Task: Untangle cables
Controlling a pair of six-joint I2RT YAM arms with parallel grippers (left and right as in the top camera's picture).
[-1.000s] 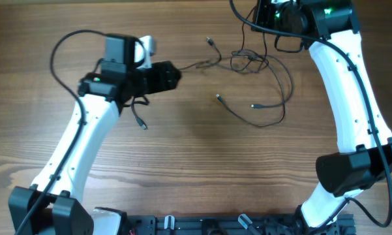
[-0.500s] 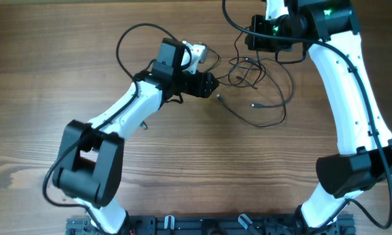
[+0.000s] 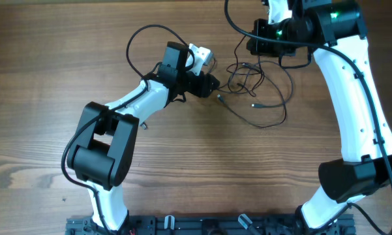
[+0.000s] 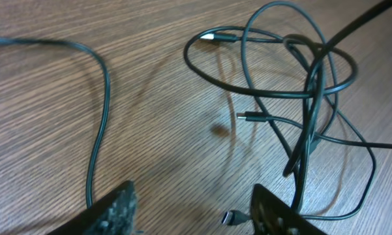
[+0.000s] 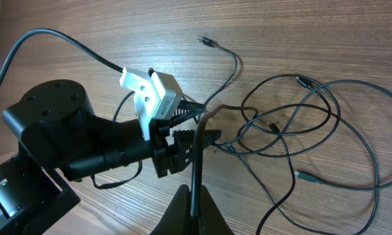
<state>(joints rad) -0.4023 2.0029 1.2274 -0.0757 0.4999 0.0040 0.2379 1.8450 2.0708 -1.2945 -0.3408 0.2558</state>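
Observation:
The cables are thin black cords in a loose tangle of loops at the back right of the table, with small plug tips lying at its front. My left gripper is open at the tangle's left edge. In the left wrist view its fingers straddle bare wood, a plug tip lies by the right finger, and the loops are ahead. My right gripper is above the tangle's back edge. In the right wrist view it is shut on one cable strand, lifted off the table.
The left arm's own thick wire arcs over the table behind it. One loose cord with a plug tip runs toward the far edge. The right arm runs along the right side. A rail lines the front edge.
My left arm has swung right from the table's left side to the tangle's left edge. My right gripper has stayed at the back, holding its strand.

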